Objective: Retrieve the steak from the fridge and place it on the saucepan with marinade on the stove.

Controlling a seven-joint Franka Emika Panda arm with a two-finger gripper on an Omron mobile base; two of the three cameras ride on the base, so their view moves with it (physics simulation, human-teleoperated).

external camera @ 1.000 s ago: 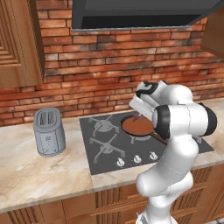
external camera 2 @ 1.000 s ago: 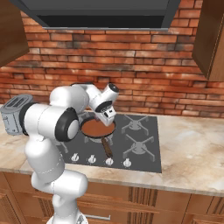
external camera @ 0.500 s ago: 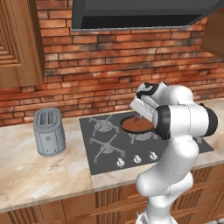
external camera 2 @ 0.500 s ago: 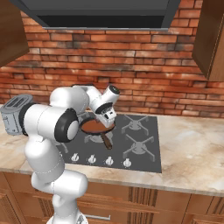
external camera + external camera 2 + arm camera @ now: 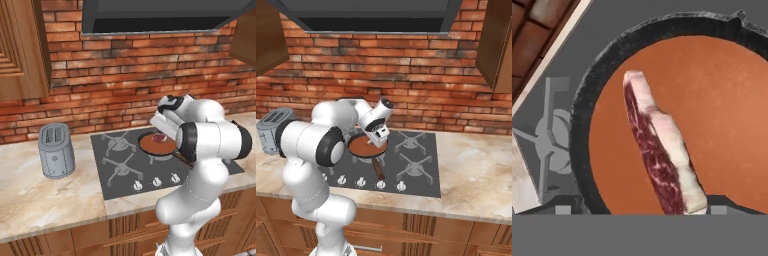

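Observation:
The black saucepan (image 5: 150,150) sits on the stove (image 5: 120,162), its marinade (image 5: 717,110) a flat reddish-brown disc. The steak (image 5: 662,150), dark red with a pale fat edge, stands tilted on its edge in the marinade; it also appears as a pink patch, the steak (image 5: 159,137). My gripper (image 5: 640,210) hovers just over the pan with its fingers spread wide on either side of the steak, so it is open. From the right, the gripper (image 5: 376,139) sits low above the saucepan (image 5: 363,147), whose brown handle points to the counter's front.
A grey toaster (image 5: 56,150) stands on the marble counter (image 5: 45,200) left of the stove. White knobs (image 5: 156,182) line the stove's front edge. A range hood (image 5: 165,15) hangs overhead, a brick wall (image 5: 115,85) behind, and wooden cabinets (image 5: 20,50) at the upper left.
The hand has sunk slightly toward the saucepan and shifted a little over it. The steak now shows in the marinade. The base has not moved.

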